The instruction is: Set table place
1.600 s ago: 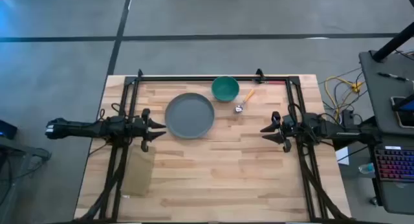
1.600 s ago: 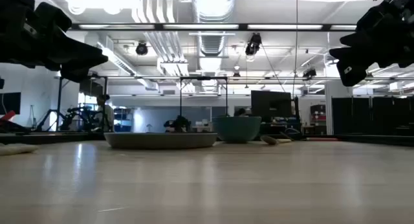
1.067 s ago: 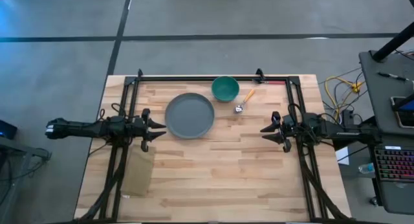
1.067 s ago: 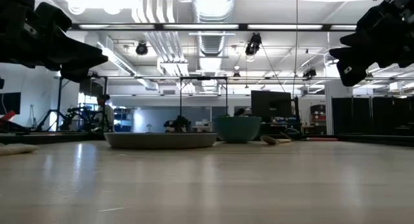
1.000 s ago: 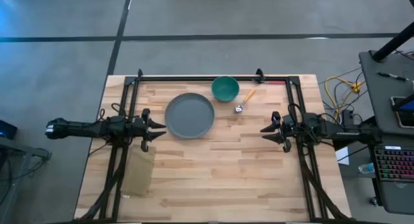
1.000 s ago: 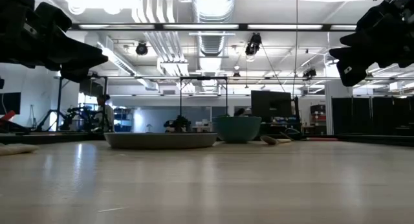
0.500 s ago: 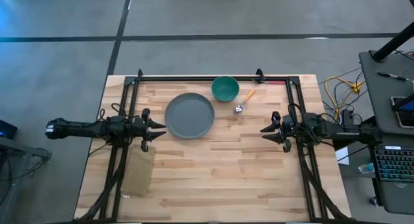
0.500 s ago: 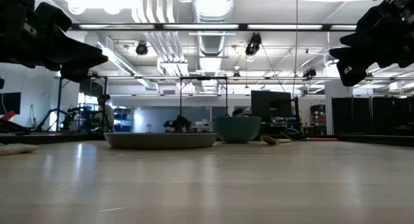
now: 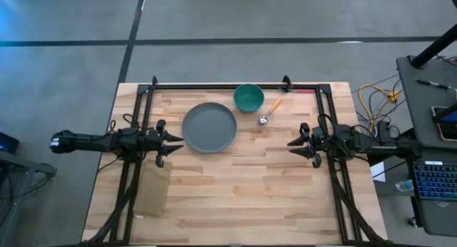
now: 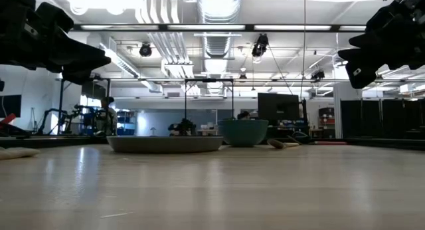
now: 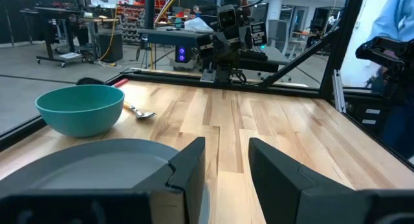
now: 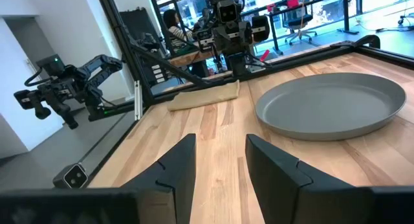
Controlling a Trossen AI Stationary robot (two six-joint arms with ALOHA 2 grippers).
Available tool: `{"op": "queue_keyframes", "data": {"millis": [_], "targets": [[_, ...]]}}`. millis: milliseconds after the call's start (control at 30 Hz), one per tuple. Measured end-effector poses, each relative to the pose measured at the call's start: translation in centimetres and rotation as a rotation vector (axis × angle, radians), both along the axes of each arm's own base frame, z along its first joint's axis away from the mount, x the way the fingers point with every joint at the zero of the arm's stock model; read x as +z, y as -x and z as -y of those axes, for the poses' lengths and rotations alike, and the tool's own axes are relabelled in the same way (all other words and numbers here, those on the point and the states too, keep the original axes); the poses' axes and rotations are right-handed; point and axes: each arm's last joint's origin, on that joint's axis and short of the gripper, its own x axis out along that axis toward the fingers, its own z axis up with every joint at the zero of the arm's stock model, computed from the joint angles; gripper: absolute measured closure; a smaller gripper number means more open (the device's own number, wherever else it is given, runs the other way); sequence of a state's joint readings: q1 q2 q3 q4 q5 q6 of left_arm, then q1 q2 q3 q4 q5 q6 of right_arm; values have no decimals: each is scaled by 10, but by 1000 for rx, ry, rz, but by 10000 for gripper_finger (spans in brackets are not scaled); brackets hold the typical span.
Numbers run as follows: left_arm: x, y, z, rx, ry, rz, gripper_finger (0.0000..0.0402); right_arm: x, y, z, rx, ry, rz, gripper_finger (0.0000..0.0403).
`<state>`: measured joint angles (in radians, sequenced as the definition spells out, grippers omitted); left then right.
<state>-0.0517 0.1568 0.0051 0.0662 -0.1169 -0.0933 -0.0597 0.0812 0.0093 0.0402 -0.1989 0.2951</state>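
A round grey plate [image 9: 209, 128] lies flat on the wooden table [image 9: 235, 197], far of centre. A teal bowl [image 9: 248, 98] stands behind it, and an orange-handled spoon [image 9: 269, 110] lies to the bowl's right. The pink-handled fork lies at the table's far edge, behind and right of the spoon. My left gripper [image 9: 178, 142] is open and empty above the table's left side, just left of the plate [image 11: 90, 160]. My right gripper [image 9: 291, 145] is open and empty above the table's right side, pointing toward the plate [image 12: 333, 104].
A tan folded cloth [image 9: 153, 192] lies at the table's left near side, partly under the left arm's frame. A black metal frame [image 9: 235, 86] runs along the table's edges. Bare wood lies between the two grippers and toward the near edge.
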Motion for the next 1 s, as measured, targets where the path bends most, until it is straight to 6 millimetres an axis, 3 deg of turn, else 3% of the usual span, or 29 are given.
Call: {"op": "queue_keyframes", "data": {"millis": [700, 833, 1000], "targets": [[0, 0, 0, 0, 0, 0, 297, 0, 0, 0, 0, 2, 1, 275], [0, 0, 0, 0, -1, 0, 297, 0, 0, 1, -43, 80, 11, 275], [9, 0, 0, -2, -69, 89, 297, 2, 0, 4, -126, -35, 21, 275]]}}
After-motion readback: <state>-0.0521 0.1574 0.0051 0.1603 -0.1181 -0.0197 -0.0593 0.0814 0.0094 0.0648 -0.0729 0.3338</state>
